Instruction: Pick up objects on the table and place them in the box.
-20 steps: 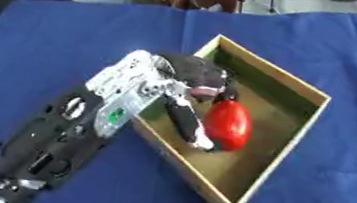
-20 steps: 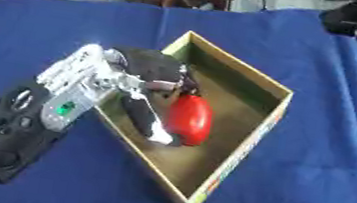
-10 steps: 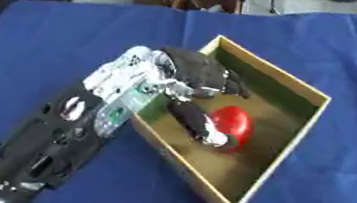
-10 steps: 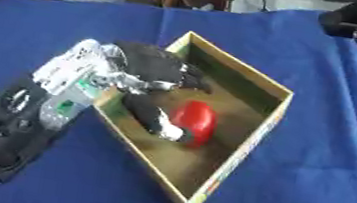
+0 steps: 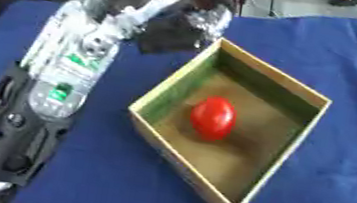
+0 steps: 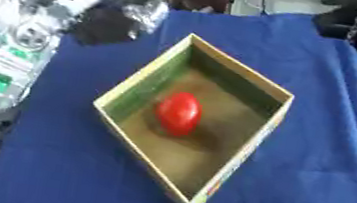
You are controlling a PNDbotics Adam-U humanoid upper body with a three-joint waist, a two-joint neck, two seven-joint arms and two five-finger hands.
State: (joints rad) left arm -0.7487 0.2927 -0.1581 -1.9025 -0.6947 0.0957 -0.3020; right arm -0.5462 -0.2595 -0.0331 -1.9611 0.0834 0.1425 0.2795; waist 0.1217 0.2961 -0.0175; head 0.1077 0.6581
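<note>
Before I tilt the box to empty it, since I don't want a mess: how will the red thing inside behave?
The red thing looks rounded and egg-shaped, so it will probably roll toward the low wall of the box. Nothing else shows in the box to stop it. Its smooth-looking skin suggests it may slide too.

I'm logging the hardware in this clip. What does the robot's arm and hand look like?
The left arm has a silver-white casing with a green marking and a small green panel, turning glossy black lower down. The left hand is blurred, dark with silvery parts. The right arm does not show clearly.
</note>
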